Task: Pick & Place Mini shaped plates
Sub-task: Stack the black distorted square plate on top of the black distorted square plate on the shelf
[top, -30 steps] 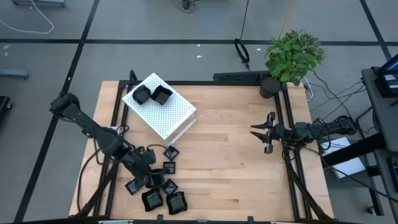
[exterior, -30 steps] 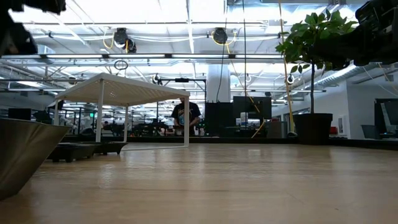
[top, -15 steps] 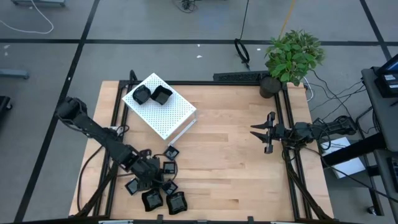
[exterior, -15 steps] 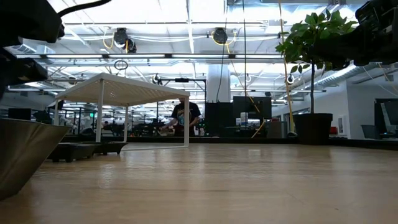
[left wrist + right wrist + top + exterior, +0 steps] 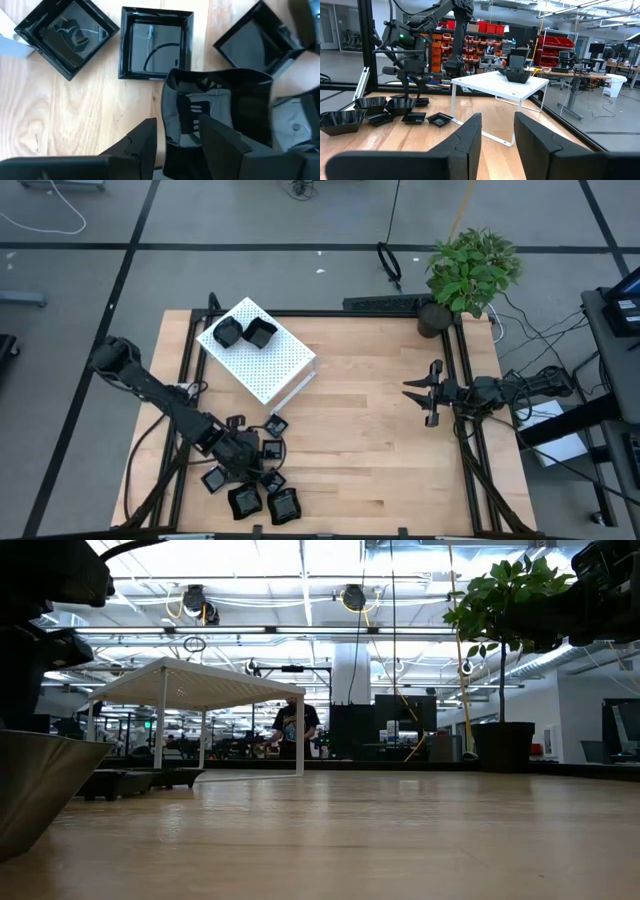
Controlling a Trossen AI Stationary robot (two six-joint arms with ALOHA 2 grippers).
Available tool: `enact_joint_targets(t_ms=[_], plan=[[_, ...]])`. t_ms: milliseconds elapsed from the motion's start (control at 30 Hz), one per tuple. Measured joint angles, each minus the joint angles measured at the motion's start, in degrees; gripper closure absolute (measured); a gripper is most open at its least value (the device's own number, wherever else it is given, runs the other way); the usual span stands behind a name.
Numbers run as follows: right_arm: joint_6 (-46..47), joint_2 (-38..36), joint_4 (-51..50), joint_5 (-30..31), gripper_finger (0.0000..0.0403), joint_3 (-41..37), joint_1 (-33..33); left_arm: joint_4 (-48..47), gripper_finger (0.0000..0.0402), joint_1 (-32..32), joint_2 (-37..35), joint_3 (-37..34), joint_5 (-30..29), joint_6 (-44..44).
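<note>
Several tiny glossy black plates (image 5: 250, 480) lie clustered on the wood near the table's near-left corner; the left wrist view shows square ones (image 5: 156, 42) and a bigger scalloped dish (image 5: 225, 115). My left gripper (image 5: 247, 453) points down into this cluster, open, with its fingers (image 5: 145, 140) standing either side of the scalloped dish's side wall. Two more black plates (image 5: 245, 332) sit on top of the white perforated box (image 5: 265, 355). My right gripper (image 5: 420, 402) waits by the table's right edge, narrowly open and holding nothing. My left gripper comes from above, pointing down, with one finger outside and one finger (image 5: 220, 142) inside the scalloped dish's side wall (image 5: 172, 120). Whether either finger touches the wall cannot be told. The dish rests among the other plates.
The white box stands on legs at the far left of the table. A potted plant (image 5: 470, 270) stands at the far right corner. A black frame rail (image 5: 465, 400) runs along the table's edges. Bare wood (image 5: 350, 440) lies between the two arms. A person (image 5: 296, 730) stands beyond the table.
My left arm has moved down and slightly toward the table's near edge, onto the cluster of plates, and then slowed. The plates have kept their places. My right arm has kept still.
</note>
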Motion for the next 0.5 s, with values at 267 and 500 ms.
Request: enact_joint_targets(t_ms=[267,500], plan=[[0.0,0.0,0.0,0.0,0.0300,0.0,0.0,-1.7,0.0252,-0.1,4.3,-0.4,0.3,0.0],[0.0,0.0,0.0,0.0,0.0300,0.0,0.0,-0.9,0.0252,-0.1,4.9,-0.4,0.0,0.0]])
